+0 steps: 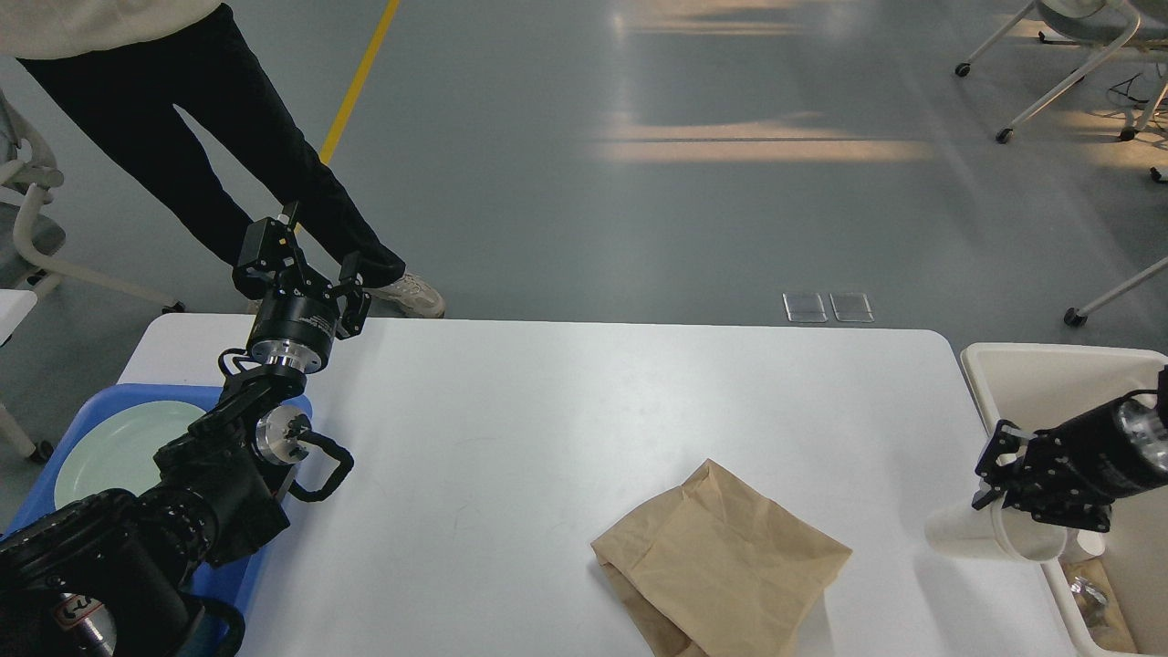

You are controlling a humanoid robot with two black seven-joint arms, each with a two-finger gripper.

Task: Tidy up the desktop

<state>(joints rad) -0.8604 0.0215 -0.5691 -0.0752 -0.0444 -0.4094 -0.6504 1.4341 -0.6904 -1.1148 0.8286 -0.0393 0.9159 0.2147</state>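
Looking down from the head view, you have the desktop filling the middle of the frame, its near edge cut off at the bottom. Nearest you, a crumpled brown paper bag lies flat on the near-right part of the surface. To its right, your right gripper reaches in from the right edge, and its fingers sit at the rim of a white paper cup tipped on its side above the table's right edge; the fingers clamp the rim and hold the cup in the air. Just beyond that edge stands a cream bin with some rubbish in its near corner. On your left, a blue tray holds a pale green plate, partly hidden by your arm. Farther back, your left gripper hovers above the far-left corner, fingers spread wide, holding nothing. Behind it a person's legs stand on the grey floor.
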